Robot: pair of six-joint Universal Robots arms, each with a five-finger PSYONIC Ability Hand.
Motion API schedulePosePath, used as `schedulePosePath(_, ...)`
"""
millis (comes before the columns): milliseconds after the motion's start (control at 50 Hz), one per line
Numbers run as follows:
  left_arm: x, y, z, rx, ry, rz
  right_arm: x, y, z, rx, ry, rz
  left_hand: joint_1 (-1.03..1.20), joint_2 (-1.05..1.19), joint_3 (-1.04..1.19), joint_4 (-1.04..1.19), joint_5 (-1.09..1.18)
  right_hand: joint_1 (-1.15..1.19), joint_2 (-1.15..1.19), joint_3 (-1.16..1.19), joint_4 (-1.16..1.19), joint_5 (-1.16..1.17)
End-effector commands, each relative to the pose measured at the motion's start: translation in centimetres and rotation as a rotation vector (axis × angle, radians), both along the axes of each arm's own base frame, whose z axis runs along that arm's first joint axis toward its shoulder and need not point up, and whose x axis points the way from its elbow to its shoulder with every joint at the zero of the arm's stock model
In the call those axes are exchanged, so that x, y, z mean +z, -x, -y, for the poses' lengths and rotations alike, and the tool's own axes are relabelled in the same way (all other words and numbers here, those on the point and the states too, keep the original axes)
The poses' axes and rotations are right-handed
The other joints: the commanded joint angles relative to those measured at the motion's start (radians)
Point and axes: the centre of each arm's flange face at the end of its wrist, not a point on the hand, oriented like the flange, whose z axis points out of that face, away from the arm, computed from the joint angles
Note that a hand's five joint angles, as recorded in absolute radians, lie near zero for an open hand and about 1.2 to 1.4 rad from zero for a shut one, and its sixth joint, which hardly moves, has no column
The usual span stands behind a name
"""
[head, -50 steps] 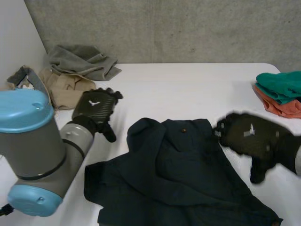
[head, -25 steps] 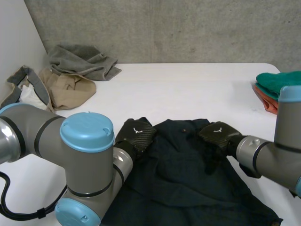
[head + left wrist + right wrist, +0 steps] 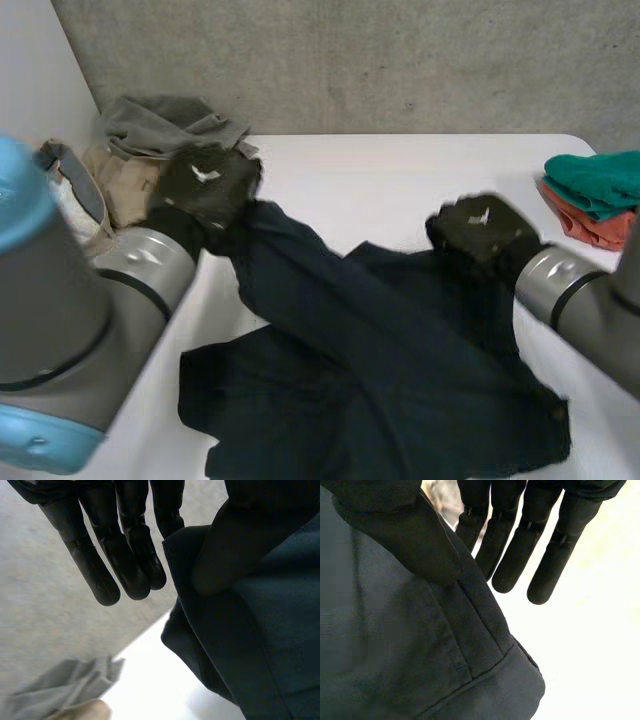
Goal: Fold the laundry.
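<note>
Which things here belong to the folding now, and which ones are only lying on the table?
In use: navy garment, pinched by left robot hand and right robot hand.
Lying about: grey cloth, beige cloth, green cloth, orange cloth.

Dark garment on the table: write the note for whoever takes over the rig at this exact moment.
The left hand pinches one far edge of the dark garment under its thumb, raised off the table.
The right hand pinches the other far edge, also raised.
The garment's near part lies crumpled on the table.
Done: garment gripped; the green and orange clothes are stacked far right.
Left: every fold of this garment; the grey and beige clothes lie heaped far left.
</note>
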Motion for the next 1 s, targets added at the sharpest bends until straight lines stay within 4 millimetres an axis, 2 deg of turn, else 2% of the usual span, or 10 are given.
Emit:
schedulePosePath(20, 6.7, -2.6, -2.1, 0.028, 0.146, -0.107, 10.0, 0.7, -2.6, 0.020, 0.247, 0.052, 0.254, 0.199, 0.203, 0.201, 0.243, 0.302, 0.222, 0.205, 0.200, 0.222)
schedulePosePath(120, 11.1, -3.9, -4.1, 0.026, 0.268, -0.199, 16.8, 1.6, -4.8, 0.007, 0.432, 0.109, 0.254, 0.199, 0.203, 0.201, 0.243, 0.302, 0.222, 0.205, 0.200, 0.222)
schedulePosePath(220, 10.9, -4.0, -4.3, 0.021, 0.256, -0.220, 17.9, 1.8, -5.4, 0.012, 0.433, 0.106, 0.254, 0.199, 0.203, 0.201, 0.243, 0.302, 0.222, 0.205, 0.200, 0.222)
schedulePosePath(440, 2.2, -0.6, 0.8, 0.027, 0.044, -0.085, 11.0, 0.7, 1.3, -0.016, 0.242, -0.016, 0.254, 0.199, 0.203, 0.201, 0.243, 0.302, 0.222, 0.205, 0.200, 0.222)
schedulePosePath(540, 1.9, 2.0, 5.2, 0.034, 0.153, -0.143, 8.2, -1.8, 5.5, 0.002, 0.268, -0.043, 0.254, 0.199, 0.203, 0.201, 0.243, 0.302, 0.222, 0.205, 0.200, 0.222)
schedulePosePath(680, 1.5, 6.0, 12.6, 0.083, 0.371, -0.127, 7.0, -5.3, 13.2, -0.124, 0.650, 0.094, 0.254, 0.199, 0.203, 0.201, 0.243, 0.302, 0.222, 0.205, 0.200, 0.222)
schedulePosePath(720, 0.9, 6.8, 14.3, 0.107, 0.435, -0.090, 5.9, -5.9, 14.9, -0.159, 0.744, 0.137, 0.254, 0.199, 0.203, 0.201, 0.243, -0.193, -0.273, -0.289, -0.295, -0.273)
schedulePosePath(740, 0.7, 7.1, 14.8, 0.113, 0.454, -0.081, 4.5, -6.3, 15.6, -0.160, 0.760, 0.139, 0.254, 0.199, 0.203, 0.201, 0.243, -0.920, -1.000, -1.016, -1.022, -0.999)
schedulePosePath(800, -0.5, 7.5, 16.4, 0.140, 0.499, -0.050, 2.7, -6.7, 16.1, -0.162, 0.743, 0.109, -0.869, -0.924, -0.921, -0.923, -0.880, -0.920, -1.000, -1.016, -1.022, -0.999)
schedulePosePath(1000, -3.7, 6.4, 14.4, 0.128, 0.380, 0.032, 1.5, -5.2, 12.2, -0.125, 0.511, -0.008, -0.967, -1.022, -1.019, -1.021, -0.978, -0.920, -1.000, -1.016, -1.022, -0.999)
